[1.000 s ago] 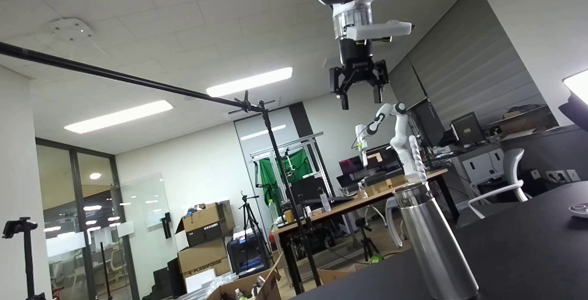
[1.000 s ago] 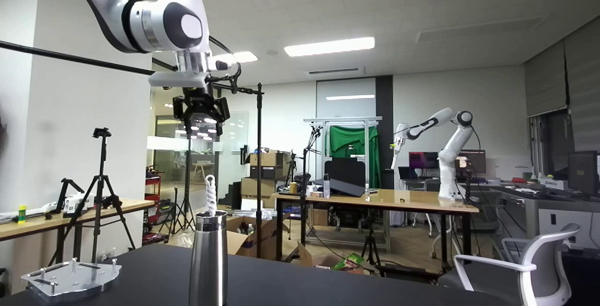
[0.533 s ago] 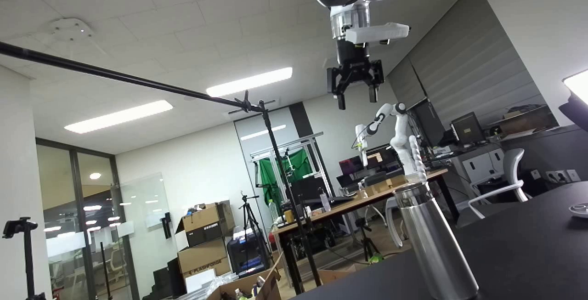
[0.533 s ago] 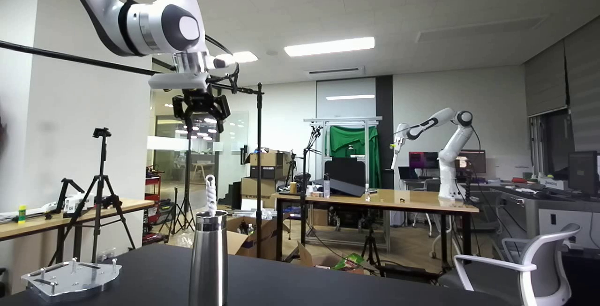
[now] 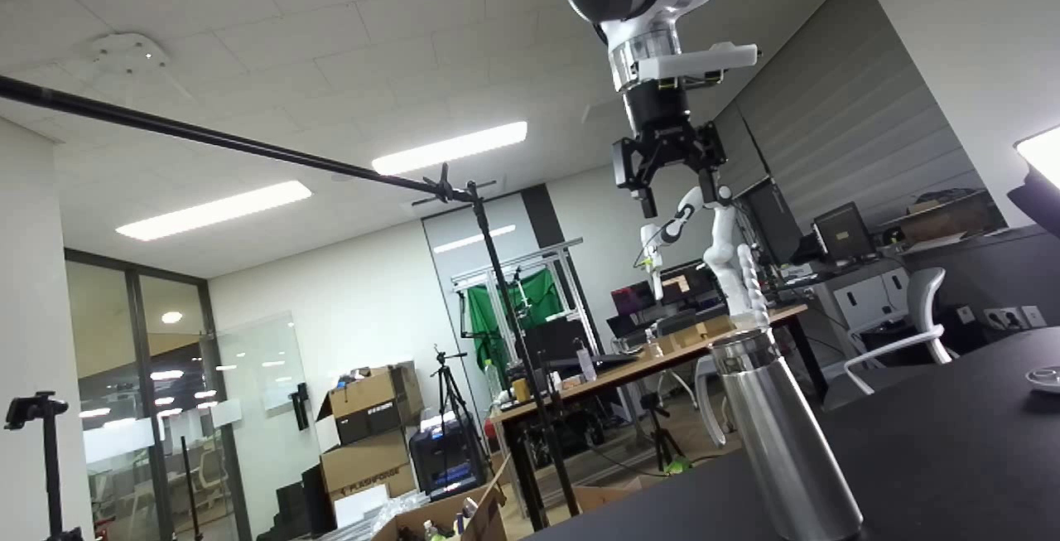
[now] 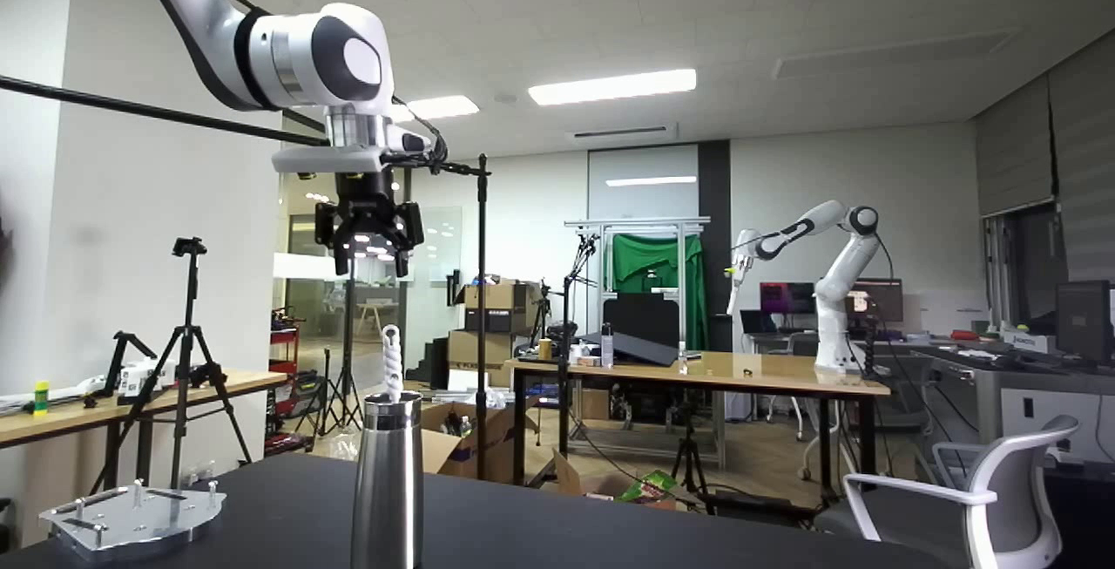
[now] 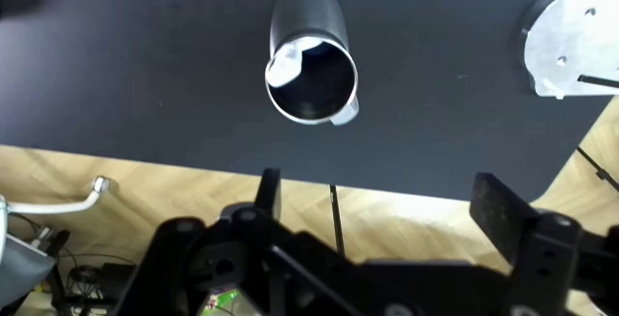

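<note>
Lying at 8 o'clock in an exterior view, a silvery plate (image 6: 135, 525) rests on the black table (image 6: 592, 538). Behind it, between 8 and 9 o'clock, stands a tripod (image 6: 185, 338). The arm (image 6: 305, 55) is at 10 o'clock, and its gripper (image 6: 371, 271) hangs at 9 o'clock, pointing down, fingers (image 7: 499, 214) spread wide. At 7 o'clock a steel flask (image 6: 388, 482) stands upright on the table, and a white twisted stick (image 6: 392, 364) rises out of its mouth, ending in a loop. From the gripper, the stick's tip is there at 6 o'clock; in both exterior views it sits lower than the fingers and apart from them. Beyond the table, an open carton (image 6: 503, 456) sits between 6 and 7 o'clock. A wooden bench (image 6: 740, 369) follows between 4 and 5 o'clock, bearing a second arm (image 6: 845, 266) at 3 o'clock, and a grey chair (image 6: 1015, 491) takes the 4 o'clock edge. In the wrist view the chair shows between 8 and 9 o'clock, one finger at 7 o'clock, the flask at 12 o'clock, with the stick white at the 10 o'clock side of its mouth. The other finger is at 4 o'clock and the plate at 2 o'clock. Table and floor (image 7: 159, 190) show between the fingers.
</note>
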`<state>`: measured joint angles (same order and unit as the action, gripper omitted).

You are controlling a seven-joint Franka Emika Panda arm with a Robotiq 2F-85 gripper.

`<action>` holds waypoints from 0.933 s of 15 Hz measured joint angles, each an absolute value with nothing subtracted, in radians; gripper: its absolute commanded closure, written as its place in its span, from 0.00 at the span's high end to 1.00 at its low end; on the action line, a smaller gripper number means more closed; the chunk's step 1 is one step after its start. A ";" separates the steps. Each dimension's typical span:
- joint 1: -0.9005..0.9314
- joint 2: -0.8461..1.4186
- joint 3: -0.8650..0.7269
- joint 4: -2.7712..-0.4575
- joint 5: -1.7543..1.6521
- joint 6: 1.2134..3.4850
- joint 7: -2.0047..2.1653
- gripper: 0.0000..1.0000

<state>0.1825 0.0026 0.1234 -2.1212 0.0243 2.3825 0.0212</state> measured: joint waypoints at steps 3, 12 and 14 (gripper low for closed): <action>0.161 0.028 0.121 -2.090 -0.016 2.260 0.064 1.00; 0.131 0.102 0.118 -2.010 -0.019 2.062 0.076 1.00; 0.128 0.118 0.116 -2.007 -0.014 2.063 0.077 1.00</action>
